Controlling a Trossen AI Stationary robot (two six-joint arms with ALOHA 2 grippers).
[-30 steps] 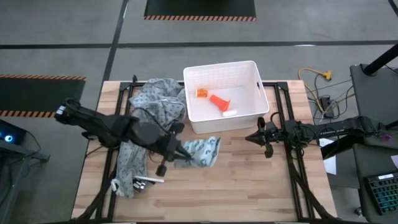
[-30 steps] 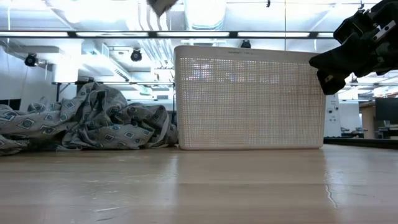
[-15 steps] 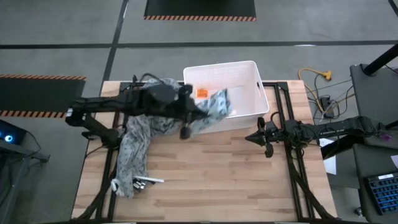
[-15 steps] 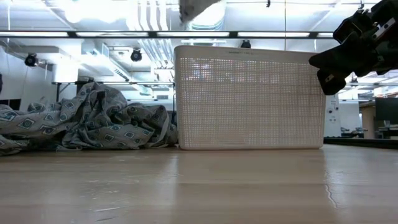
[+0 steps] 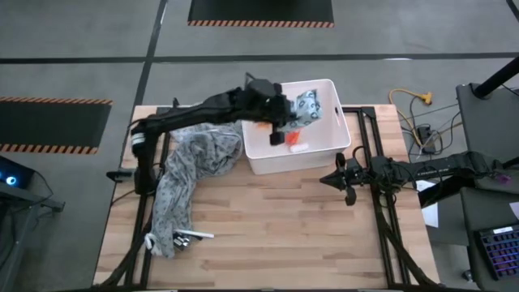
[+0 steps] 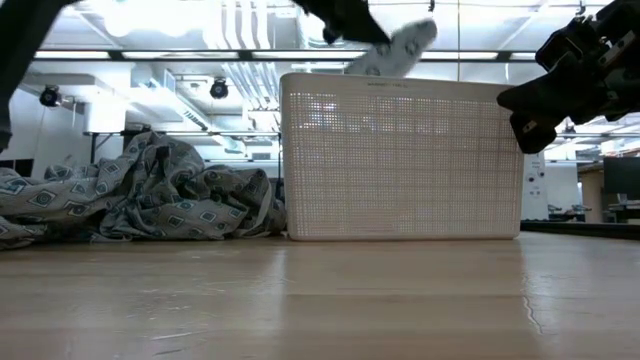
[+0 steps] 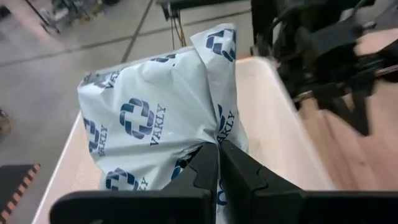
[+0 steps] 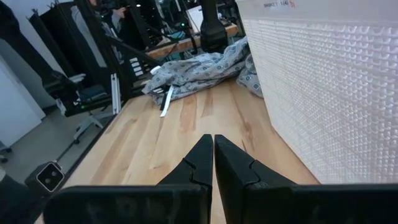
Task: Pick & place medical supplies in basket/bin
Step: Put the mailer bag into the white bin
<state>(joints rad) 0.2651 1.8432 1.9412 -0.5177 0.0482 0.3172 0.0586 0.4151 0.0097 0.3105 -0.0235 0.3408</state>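
High view: left gripper (packet pinched) over bin.

Robotics lab or workshop: wooden bench table on a grey concrete floor with hazard-striped mats, exposed ceiling ducts and strip lights, a keyboard and loose cables at a side desk.

The held packet hides part of the bin's contents.
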